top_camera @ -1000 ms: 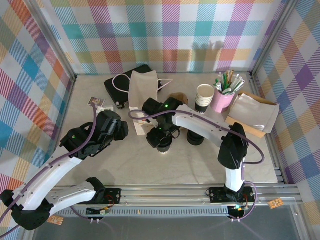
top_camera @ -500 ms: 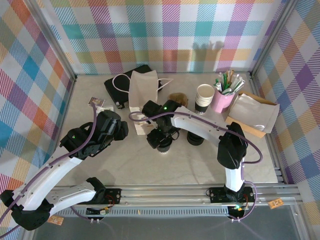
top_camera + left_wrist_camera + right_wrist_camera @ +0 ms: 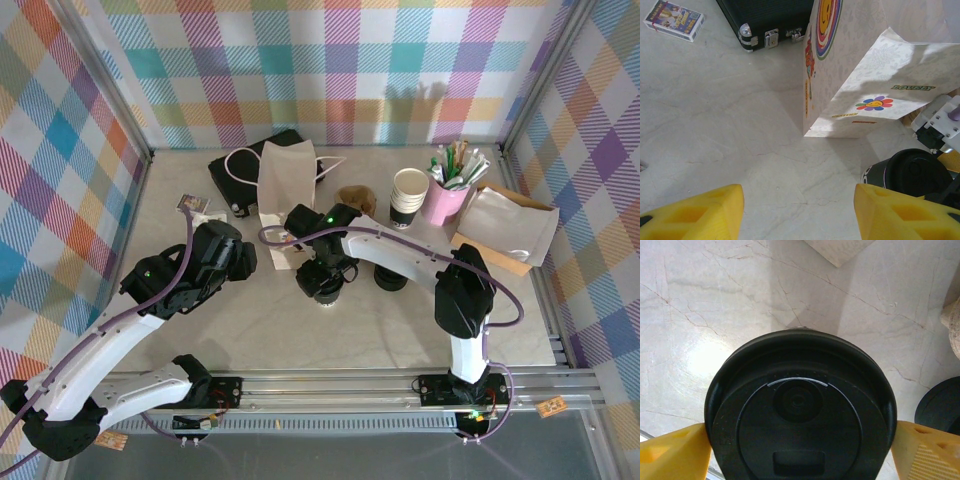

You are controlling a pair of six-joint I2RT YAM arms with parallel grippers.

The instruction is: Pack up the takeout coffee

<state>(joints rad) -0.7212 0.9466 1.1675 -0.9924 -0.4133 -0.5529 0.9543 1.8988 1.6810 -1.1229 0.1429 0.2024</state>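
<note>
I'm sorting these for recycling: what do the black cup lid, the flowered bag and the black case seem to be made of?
Black cup lid: probably moulded plastic, matt with a faint sheen; raised rings and a sip recess are formed in. Flowered bag: paper, matt and printed; crisp fold creases. Black case: textured covering, maybe leatherette or plastic; bright metal latch and corner cap.
</note>
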